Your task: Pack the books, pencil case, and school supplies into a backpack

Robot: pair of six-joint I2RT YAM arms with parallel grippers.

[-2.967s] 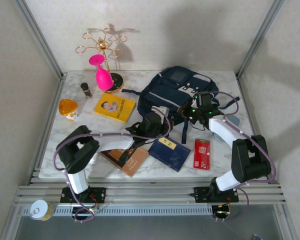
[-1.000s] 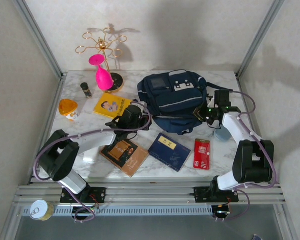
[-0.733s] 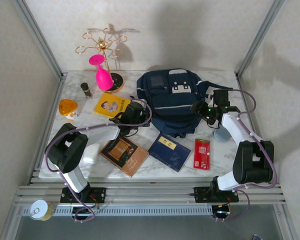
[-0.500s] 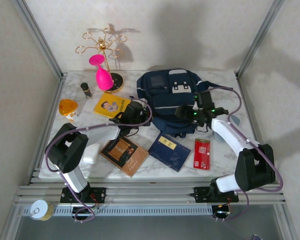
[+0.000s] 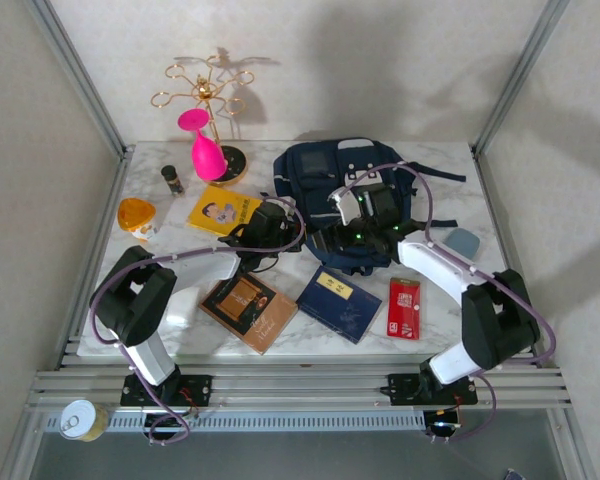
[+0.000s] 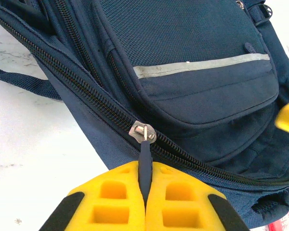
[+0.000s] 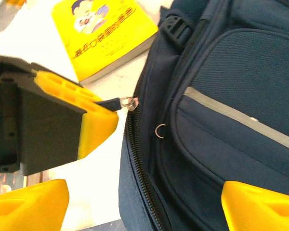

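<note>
One backpack (image 5: 320, 180), three books (image 5: 223, 211). Left end effector (image 6: 145, 192) clamped on zipper pull (image 6: 145, 163); right end effector (image 7: 144, 211) apart.

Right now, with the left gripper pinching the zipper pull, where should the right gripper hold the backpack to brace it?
Probably the fabric ridge beside the zipper track, near the slider, from above. The backpack lies front pocket up, so that ridge is a pinchable fold under the open right gripper, opposite the left gripper shut on the zipper pull.

marble table (image 5: 440, 330) | holds: backpack (image 5: 325, 175), yellow book (image 5: 220, 210), brown book (image 5: 250, 310), navy book (image 5: 338, 303), red packet (image 5: 404, 307), pouch (image 5: 463, 241)
</note>
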